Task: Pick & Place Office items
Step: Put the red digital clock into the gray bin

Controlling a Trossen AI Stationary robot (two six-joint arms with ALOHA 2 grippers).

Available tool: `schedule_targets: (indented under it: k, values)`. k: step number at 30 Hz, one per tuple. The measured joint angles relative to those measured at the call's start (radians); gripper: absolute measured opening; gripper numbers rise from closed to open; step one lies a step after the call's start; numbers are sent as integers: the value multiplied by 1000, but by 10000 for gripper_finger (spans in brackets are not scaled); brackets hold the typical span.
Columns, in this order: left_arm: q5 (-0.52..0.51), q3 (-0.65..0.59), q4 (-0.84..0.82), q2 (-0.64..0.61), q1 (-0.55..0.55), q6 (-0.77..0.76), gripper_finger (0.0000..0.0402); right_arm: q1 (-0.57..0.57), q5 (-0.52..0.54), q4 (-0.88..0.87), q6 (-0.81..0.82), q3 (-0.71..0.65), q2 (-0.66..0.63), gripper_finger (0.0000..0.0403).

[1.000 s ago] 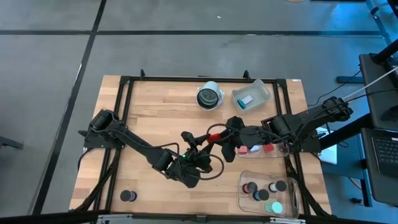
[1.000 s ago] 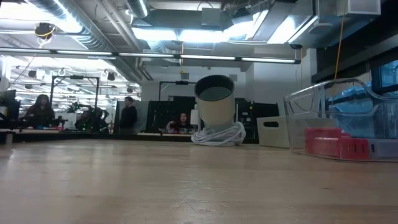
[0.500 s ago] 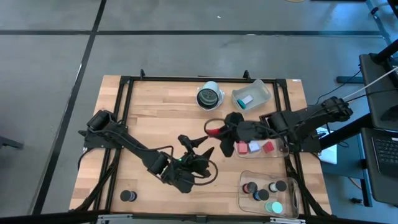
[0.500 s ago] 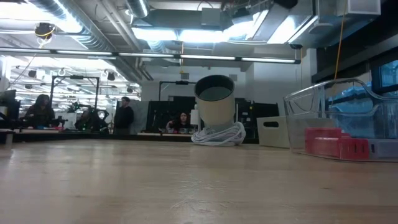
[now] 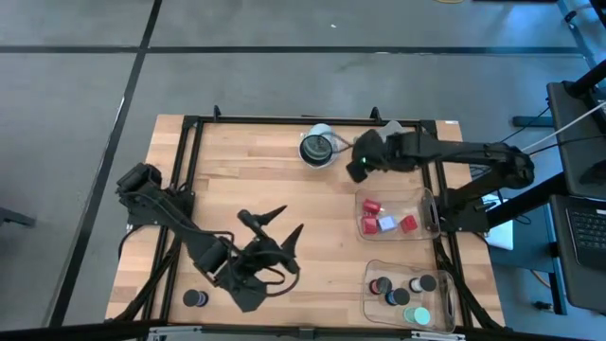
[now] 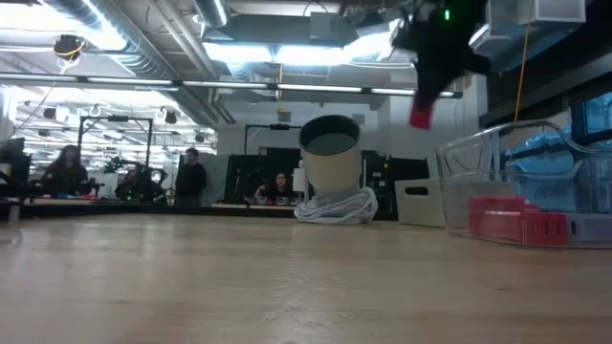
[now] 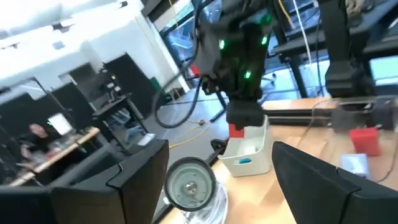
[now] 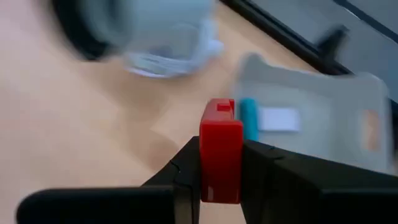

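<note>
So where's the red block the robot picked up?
The red block is pinched in the right gripper, up in the air near the far edge of the table, between the round white bowl and the clear bin.

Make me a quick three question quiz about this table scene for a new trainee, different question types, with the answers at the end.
1. True or false: the right gripper holds a red block.
2. The left gripper is: A open, B shut on a disc, C inside a bin.
3. Fill in: a lone black disc lies by the table's ____ left corner.

Key: 1 true. 2 A. 3 near.
</note>
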Motion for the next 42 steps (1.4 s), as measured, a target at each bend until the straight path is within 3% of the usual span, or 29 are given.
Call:
schedule_targets:
  k: [4, 12, 15, 25, 42]
  values:
    - [72, 0, -183, -47, -20, -224, 283, -153, -17, 52, -33, -105, 0, 69]
    - [457, 0, -572, -97, 10, -636, 283, -406, -130, 352, -75, -284, 1, 64]
    - [543, -5, -696, -95, 20, -774, 283, -465, -188, 410, -75, -320, 5, 69]
    - [554, -75, -846, -92, 17, -1013, 283, -498, -218, 435, -54, -370, 74, 68]
    - [622, -75, -878, -92, 13, -1048, 283, -499, -218, 467, -73, -370, 80, 85]
